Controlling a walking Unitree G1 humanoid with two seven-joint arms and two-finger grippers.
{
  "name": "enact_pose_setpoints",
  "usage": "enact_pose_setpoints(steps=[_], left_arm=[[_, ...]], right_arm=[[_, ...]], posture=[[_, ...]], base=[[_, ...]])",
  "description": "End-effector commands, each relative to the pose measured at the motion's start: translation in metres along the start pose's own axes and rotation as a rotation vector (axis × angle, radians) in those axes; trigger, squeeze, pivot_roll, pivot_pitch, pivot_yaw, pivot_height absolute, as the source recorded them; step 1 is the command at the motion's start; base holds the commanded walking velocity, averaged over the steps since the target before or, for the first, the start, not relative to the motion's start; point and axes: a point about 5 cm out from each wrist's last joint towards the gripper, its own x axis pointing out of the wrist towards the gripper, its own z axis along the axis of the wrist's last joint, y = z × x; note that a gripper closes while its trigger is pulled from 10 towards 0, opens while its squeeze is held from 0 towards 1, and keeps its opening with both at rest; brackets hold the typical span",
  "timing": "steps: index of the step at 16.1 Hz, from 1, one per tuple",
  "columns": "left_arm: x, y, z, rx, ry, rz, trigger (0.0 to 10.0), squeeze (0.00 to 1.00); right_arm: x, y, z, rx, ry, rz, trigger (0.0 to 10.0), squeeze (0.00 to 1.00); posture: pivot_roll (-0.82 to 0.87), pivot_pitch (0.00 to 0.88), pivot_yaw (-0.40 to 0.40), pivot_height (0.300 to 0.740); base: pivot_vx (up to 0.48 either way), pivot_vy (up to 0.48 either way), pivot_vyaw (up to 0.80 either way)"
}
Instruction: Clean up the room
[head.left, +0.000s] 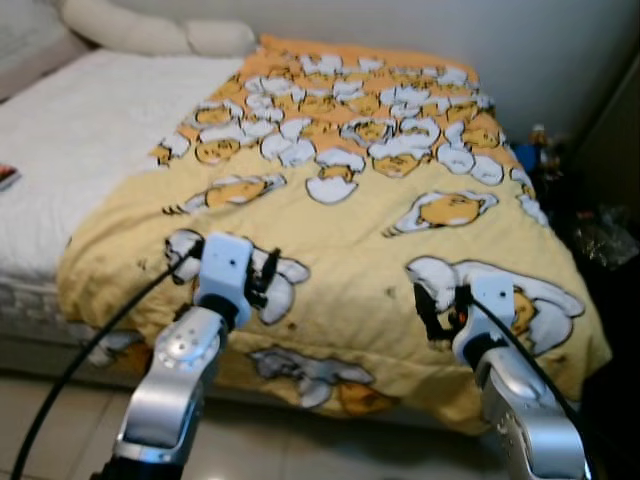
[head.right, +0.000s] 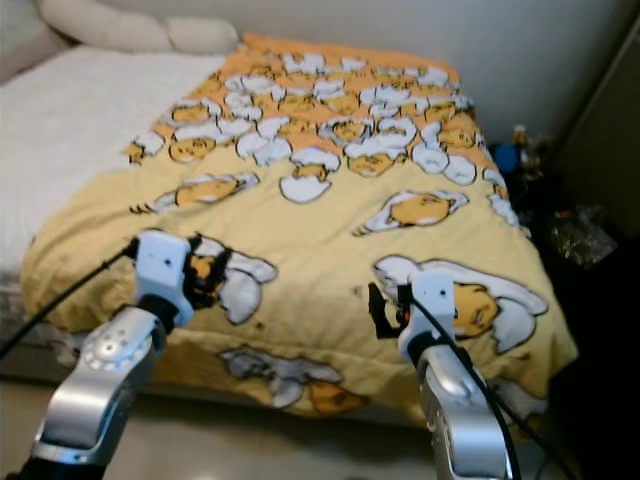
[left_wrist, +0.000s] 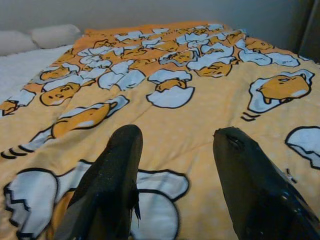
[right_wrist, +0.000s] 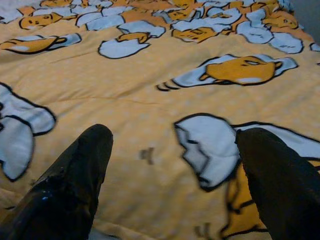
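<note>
Two silver metal arms rise from the lower edge of the frame, each with a rounded joint housing ringed by small screws. Each carries a white boxy wrist block and an end effector, left end effector (head.left: 262, 278) and right end effector (head.left: 437, 305), of two long glossy black fingers (left_wrist: 112, 185). A black cable runs along each arm.

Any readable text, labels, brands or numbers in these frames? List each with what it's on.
None readable.
Blanket: cartoon egg print, no lettering.
Items on the dark stand beside the bed: any labels too small and blurred to read.
Red-edged object on the white sheet: too small to read.
Left pincer and right pincer: no markings visible.
</note>
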Motion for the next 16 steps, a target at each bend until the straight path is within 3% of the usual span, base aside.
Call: enact_pose_setpoints(steps=[1,13,14,16], left_arm=[[0.0024,-0.0073,0.0013,0.0,-0.005,-0.023,10.0,0.0],[0.0036,-0.0086,-0.0003,0.006,-0.002,-0.031,10.0,0.0],[0.0031,-0.0085,-0.0021,-0.037,0.004,-0.025,10.0,0.0],[0.0019,-0.0063,-0.0055,-0.037,0.017,-0.024,10.0,0.0]], right_arm=[[-0.002,-0.0083,-0.0006,-0.007,0.014,-0.035,10.0,0.0],[-0.0028,-0.0085,-0.0035,-0.006,0.033,-0.049,10.0,0.0],[-0.0028,-0.0083,-0.0044,0.002,0.042,-0.048,10.0,0.0],[-0.0033,-0.0089,-0.0056,0.011,0.05,-0.053,10.0,0.0]], posture=[[-0.09,0.0,0.001,0.74],[-0.09,0.0,0.002,0.74],[-0.09,0.0,0.002,0.74],[-0.1,0.0,0.0,0.74]], base=[[0.0,-0.48,0.0],[0.0,-0.48,0.0],[0.0,0.0,0.0],[0.0,0.0,-0.76]])
